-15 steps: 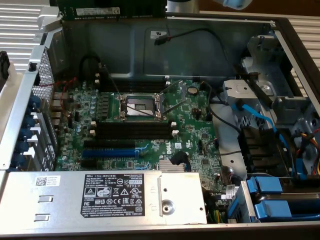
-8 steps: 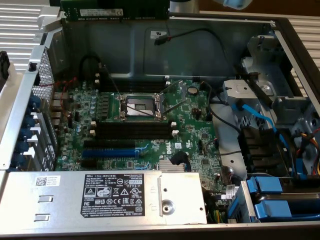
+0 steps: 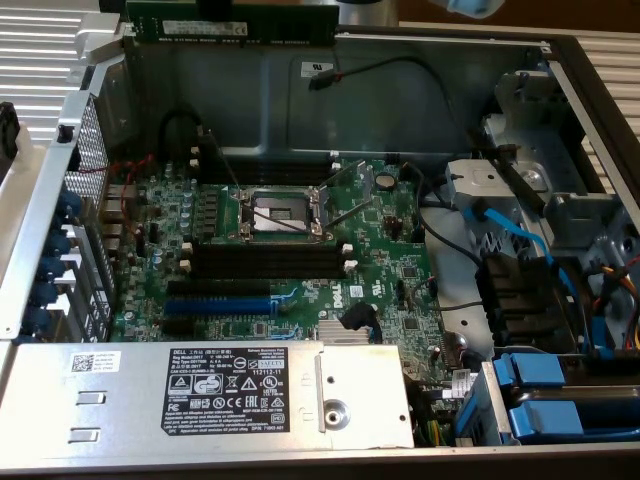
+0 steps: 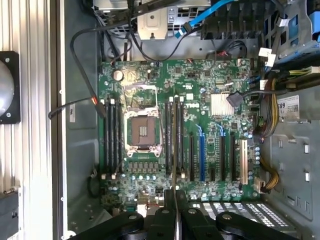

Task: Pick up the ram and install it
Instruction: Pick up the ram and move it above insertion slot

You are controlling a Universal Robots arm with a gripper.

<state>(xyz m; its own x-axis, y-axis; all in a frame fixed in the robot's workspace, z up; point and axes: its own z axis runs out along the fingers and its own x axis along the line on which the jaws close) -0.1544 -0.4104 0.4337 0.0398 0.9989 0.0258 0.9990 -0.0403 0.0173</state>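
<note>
Overhead, hand (image 4: 176, 196) tight around the ram (image 3: 232, 19), high above the open motherboard (image 3: 395, 262).

Open computer case (image 3: 250, 90), green motherboard (image 3: 395, 255) on its floor

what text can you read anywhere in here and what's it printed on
"DELL": black label on the silver box.
"DELL": white print on the motherboard.
Label's fine print, ram sticker: too small to read.
</note>
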